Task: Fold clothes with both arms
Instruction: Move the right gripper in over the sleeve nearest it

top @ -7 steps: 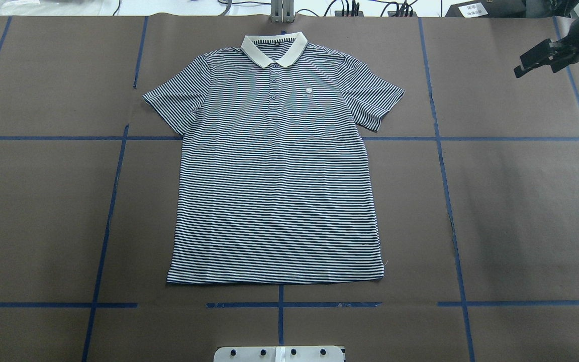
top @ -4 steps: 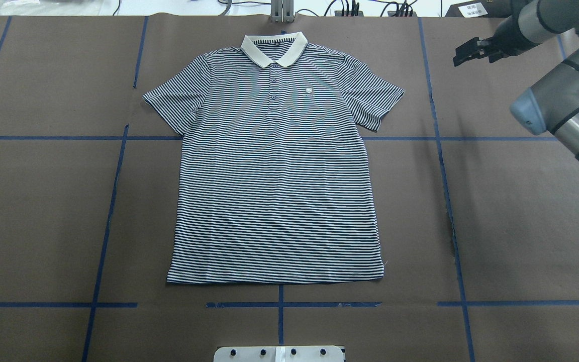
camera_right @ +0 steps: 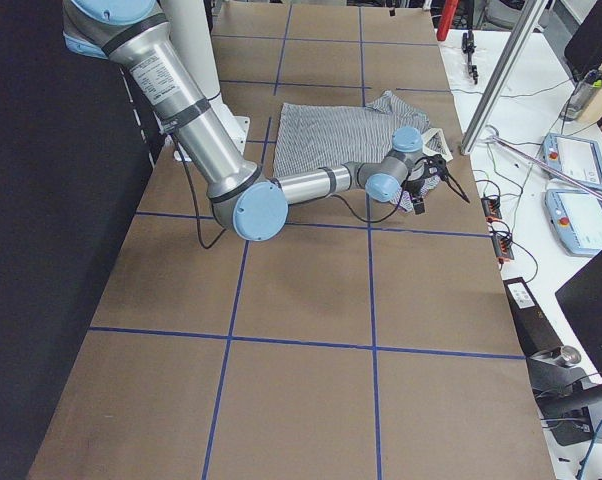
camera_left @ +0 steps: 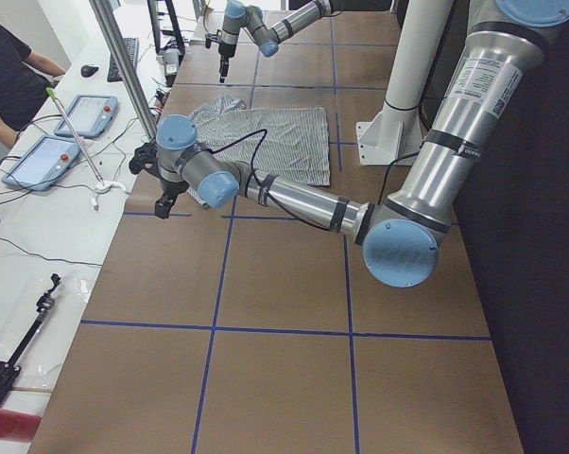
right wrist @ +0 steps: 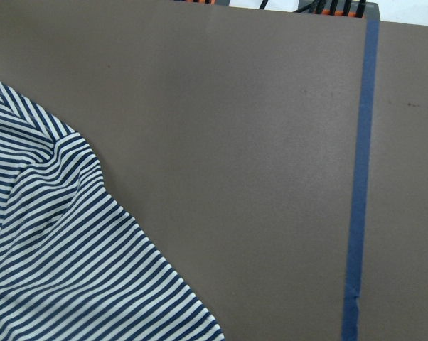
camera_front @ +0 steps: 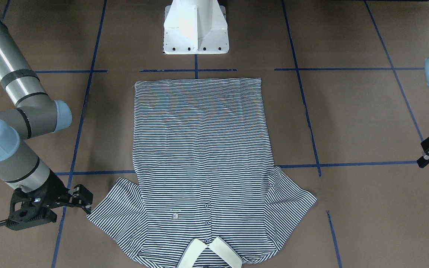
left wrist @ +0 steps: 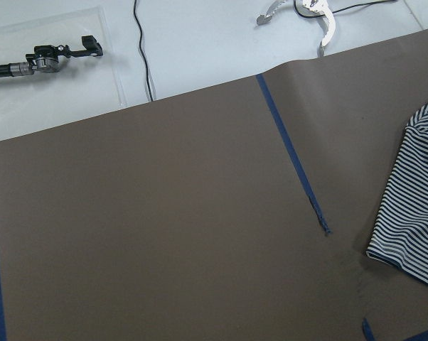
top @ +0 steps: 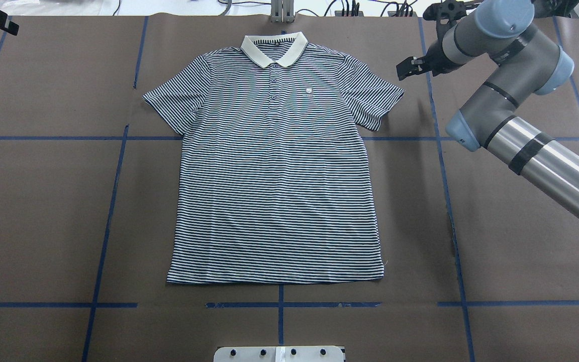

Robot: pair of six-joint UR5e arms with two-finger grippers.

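Item: navy-and-white striped short-sleeved polo shirt (top: 274, 176), flat, face-up, centred on brown paper-covered worktop (top: 495, 226) | Right black 2-finger gripper (top: 410, 68): jaws apart, empty, near sleeve (top: 375, 100), evidently staged for pickup | Left gripper (camera_front: 425, 154): well apart from shirt; closure indeterminate | Folds: 0

**Brown-papered worktop beside a cluttered white bench**

The worktop (top: 43, 201) is covered in brown paper and marked into large squares by blue tape lines (top: 103, 236). Along its far edge runs a white bench (camera_left: 39, 236) with two touchscreen pendants (camera_left: 88, 113), loose cables (left wrist: 143, 71) and an upright aluminium post (camera_left: 129, 66). Behind the near edge stands a black backdrop (camera_right: 31, 300). The light is bright and even, with only soft shadows on the paper.
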